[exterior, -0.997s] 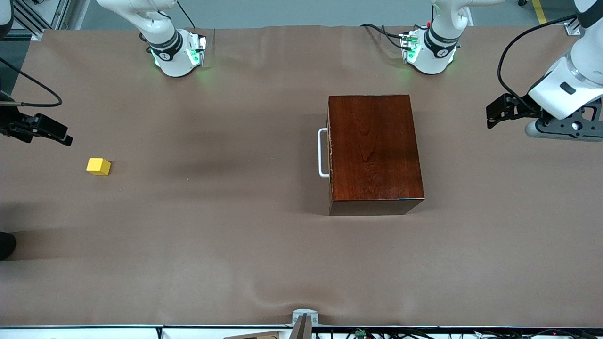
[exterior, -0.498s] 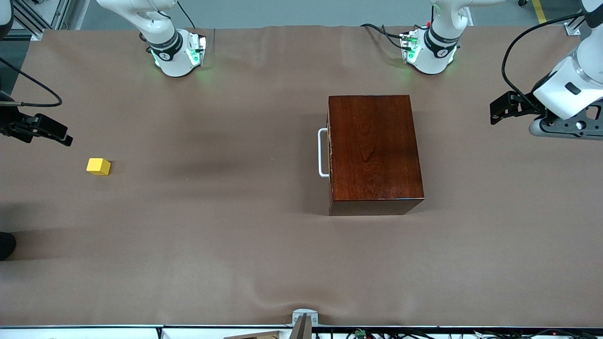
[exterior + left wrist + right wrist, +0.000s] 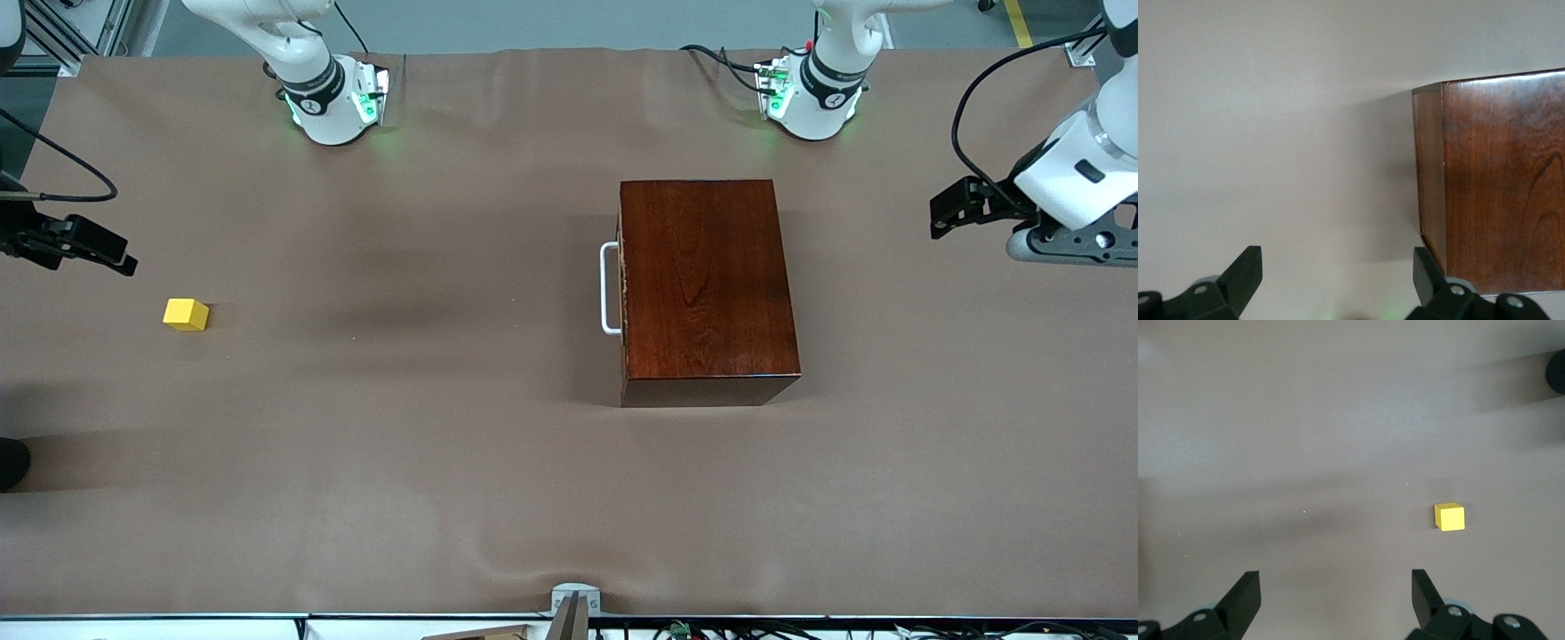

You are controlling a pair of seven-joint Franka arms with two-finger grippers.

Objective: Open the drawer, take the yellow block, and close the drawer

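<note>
Front view, from the right arm's end of the table to the left arm's. The right gripper is hovering over the table near its edge, fingers spread wide and holding nothing. The yellow block is lying on the bare table just beside it, well apart from the wooden box. The drawer is sitting fully shut, its white handle facing the block. The left gripper is hanging near the box's closed end, fingers wide, empty.

Judged step: the block being out and the drawer shut, the task appears finished; no further move seems called for.

The drawer's interior is hidden, and both arms are running partly out of view.
</note>
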